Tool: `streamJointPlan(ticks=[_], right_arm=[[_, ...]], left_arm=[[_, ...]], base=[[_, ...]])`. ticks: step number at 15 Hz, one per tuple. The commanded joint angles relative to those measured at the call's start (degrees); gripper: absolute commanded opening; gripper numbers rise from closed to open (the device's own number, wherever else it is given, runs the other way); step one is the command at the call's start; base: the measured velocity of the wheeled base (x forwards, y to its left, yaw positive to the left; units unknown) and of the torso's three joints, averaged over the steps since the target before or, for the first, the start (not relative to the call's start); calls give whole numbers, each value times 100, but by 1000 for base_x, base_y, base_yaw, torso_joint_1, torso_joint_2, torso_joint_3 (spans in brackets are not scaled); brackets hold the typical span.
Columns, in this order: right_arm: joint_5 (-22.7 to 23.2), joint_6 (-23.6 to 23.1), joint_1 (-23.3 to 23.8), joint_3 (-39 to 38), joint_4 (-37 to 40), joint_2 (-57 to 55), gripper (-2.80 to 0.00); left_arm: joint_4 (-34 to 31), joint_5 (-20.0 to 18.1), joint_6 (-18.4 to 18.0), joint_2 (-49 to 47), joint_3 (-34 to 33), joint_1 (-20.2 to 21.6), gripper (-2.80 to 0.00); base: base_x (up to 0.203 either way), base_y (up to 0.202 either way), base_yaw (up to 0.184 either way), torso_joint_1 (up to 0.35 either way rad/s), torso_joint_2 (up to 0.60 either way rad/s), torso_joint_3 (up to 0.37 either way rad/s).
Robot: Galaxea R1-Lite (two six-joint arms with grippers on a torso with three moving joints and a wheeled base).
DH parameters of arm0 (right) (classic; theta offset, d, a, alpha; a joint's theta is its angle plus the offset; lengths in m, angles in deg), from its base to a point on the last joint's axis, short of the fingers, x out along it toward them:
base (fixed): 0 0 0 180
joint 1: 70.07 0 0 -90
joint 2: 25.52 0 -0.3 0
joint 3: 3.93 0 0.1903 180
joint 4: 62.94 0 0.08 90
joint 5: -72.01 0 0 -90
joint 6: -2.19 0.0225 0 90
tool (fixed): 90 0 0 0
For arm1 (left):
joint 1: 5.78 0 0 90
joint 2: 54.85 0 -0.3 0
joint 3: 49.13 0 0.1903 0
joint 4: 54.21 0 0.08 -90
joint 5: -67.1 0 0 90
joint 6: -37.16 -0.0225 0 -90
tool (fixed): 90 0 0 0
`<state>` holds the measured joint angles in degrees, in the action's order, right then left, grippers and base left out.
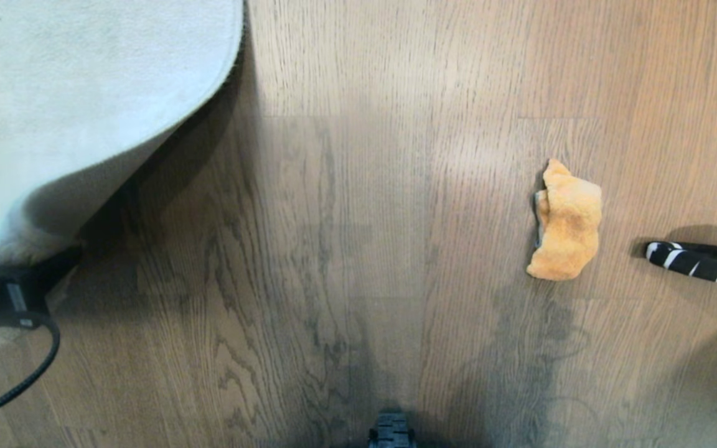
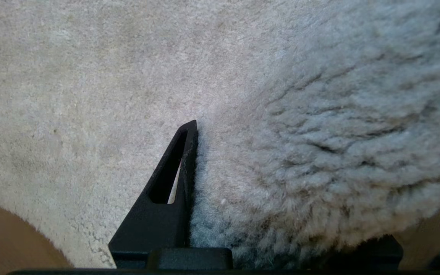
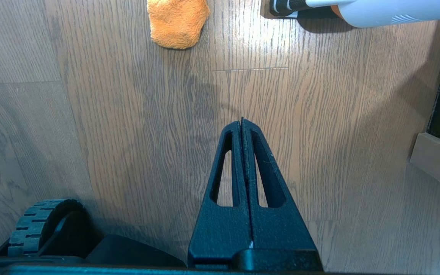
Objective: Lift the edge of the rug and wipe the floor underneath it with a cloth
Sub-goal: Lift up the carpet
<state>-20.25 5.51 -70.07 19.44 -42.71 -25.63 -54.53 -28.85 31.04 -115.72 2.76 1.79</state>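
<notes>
The left gripper (image 2: 220, 198) is pinching the corner of the one rug (image 1: 53, 93), holding it folded up so the floor (image 1: 333, 249) beneath is showing. The right gripper (image 3: 242, 126) is hanging pressed together and empty. One cloth (image 1: 567, 221) is lying well apart, unclaimed.

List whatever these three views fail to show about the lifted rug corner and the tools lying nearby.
- Left hand: in the left wrist view one finger shows; the rug hides the other.
- Floor under the raised corner: head view, in shadow.
- Striped white tool: cut off by the head view's right edge.
- Cloth: cropped in the right wrist view.
</notes>
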Motion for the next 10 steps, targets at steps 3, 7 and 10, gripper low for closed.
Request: streamJointPlan(ticks=[3, 7, 10], right_arm=[[-2, 2, 0, 0, -3, 2, -280], [-2, 2, 0, 0, -3, 2, -280], [-2, 2, 1, 0, -3, 2, -280]], left_arm=[[-292, -3, -21, 171, -233, 16, -280], [-752, -151, -30, 154, 89, 209, -280], [-1115, -236, -213, 146, 238, 423, -280]], base=[[0, 0, 0, 0, 0, 0], [0, 0, 0, 0, 0, 0], [0, 0, 0, 0, 0, 0]])
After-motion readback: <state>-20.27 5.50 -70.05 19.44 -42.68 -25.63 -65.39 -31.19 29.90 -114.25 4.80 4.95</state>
